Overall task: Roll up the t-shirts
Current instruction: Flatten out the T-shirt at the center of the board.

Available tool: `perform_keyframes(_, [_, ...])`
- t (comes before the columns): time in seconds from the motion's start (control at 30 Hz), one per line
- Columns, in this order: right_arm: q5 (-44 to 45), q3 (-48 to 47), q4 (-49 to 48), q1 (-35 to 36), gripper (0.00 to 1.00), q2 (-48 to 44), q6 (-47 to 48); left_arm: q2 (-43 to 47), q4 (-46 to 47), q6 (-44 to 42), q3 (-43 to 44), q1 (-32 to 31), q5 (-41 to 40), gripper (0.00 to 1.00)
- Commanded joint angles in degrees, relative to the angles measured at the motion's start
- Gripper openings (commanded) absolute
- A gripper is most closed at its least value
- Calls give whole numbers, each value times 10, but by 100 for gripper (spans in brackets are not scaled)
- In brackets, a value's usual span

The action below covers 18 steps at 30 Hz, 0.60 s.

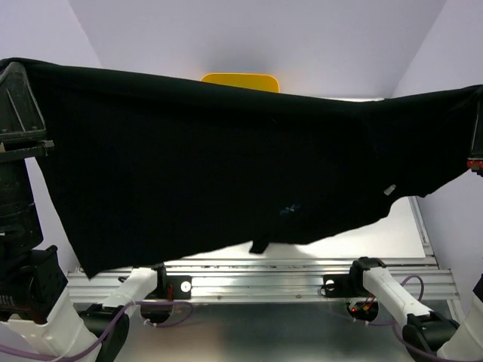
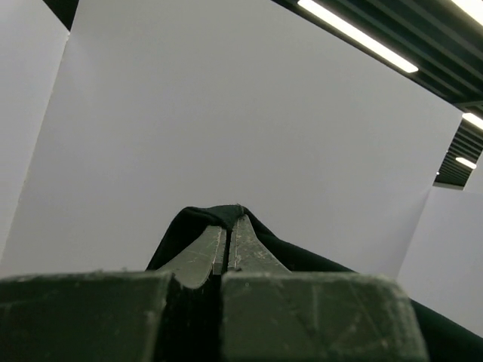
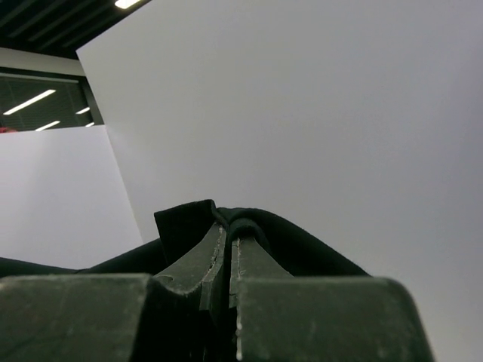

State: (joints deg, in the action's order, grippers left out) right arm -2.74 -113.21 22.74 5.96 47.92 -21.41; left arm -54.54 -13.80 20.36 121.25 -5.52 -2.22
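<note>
The black t-shirt hangs stretched across the top view, held high in the air by both arms, its lower edge dangling above the table. My left gripper at the far left is shut on its left top edge; the left wrist view shows the gripper pinching black cloth. My right gripper at the far right edge is shut on the other top edge; in the right wrist view the gripper pinches a fold of black cloth. The teal-blue t-shirt is hidden or out of view.
The yellow tub peeks over the shirt's top edge at the back. The white table top shows at the right below the shirt. The metal rail with the arm bases runs along the near edge.
</note>
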Motion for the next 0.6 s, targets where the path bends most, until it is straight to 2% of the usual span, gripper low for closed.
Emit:
perform_keyframes(0.0, [20, -18, -33, -4, 1, -6, -7, -10, 20, -23, 0, 3, -32, 0])
perform_keyframes(0.17, [88, 4, -10, -4, 1, 12, -9, -31, 29, -30, -53, 2, -49, 0])
perform_keyframes(0.23, [126, 23, 2, -4, 1, 25, -8, -40, 38, -35, -100, 3, -58, 0])
perform_keyframes(0.43, [215, 153, 63, -4, 1, 52, -13, -101, 76, -16, -261, 2, -17, 0])
perform_keyframes(0.47, [225, 202, 65, -4, 1, 54, -14, -111, 94, -14, -307, 2, -1, 0])
perform_keyframes(0.57, [258, 271, 64, -4, 1, 60, -17, -150, 130, 2, -369, 3, 17, 0])
